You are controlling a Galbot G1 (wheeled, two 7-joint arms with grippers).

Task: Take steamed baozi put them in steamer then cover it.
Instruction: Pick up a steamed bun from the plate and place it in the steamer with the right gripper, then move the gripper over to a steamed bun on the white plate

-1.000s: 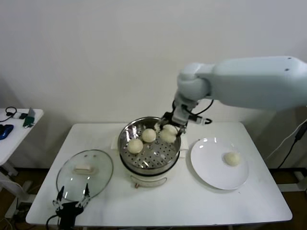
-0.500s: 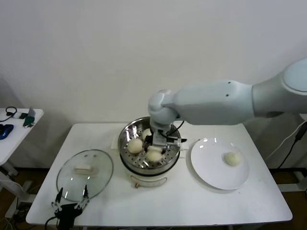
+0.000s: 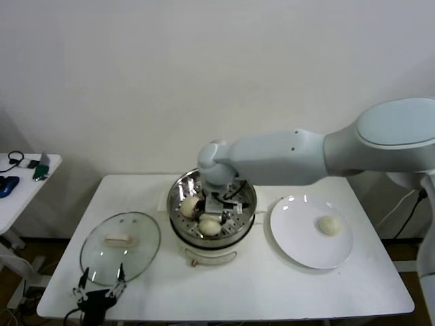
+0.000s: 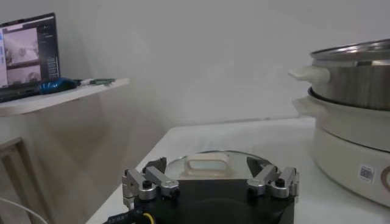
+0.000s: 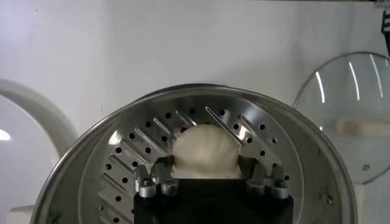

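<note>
The steamer (image 3: 174, 204) stands mid-table, a steel pot on a white base. My right gripper (image 3: 217, 209) reaches down into it. In the right wrist view this gripper (image 5: 205, 167) is closed, its fingers (image 5: 159, 169) holding a steamed baozi (image 5: 205, 150) that rests on the perforated tray (image 5: 274, 164). In the head view that baozi (image 3: 210, 226) lies at the tray's front, another (image 3: 191, 206) at its left; my arm hides the back of the tray. One more baozi (image 3: 329, 225) sits on the white plate (image 3: 299, 248). The cover (image 3: 120, 255) lies flat left of the steamer. My left gripper (image 3: 100, 288) waits open just before it.
The left wrist view shows the cover's cream handle (image 4: 207, 164) straight ahead of the left gripper (image 4: 207, 178), and the steamer (image 4: 356, 79) off to one side. A small side table (image 3: 20, 178) with gadgets stands to the left. The wall runs close behind the table.
My right gripper carried a baozi from the pot's back right to the front of the tray, lowered it and still holds it. The left arm stayed put.
</note>
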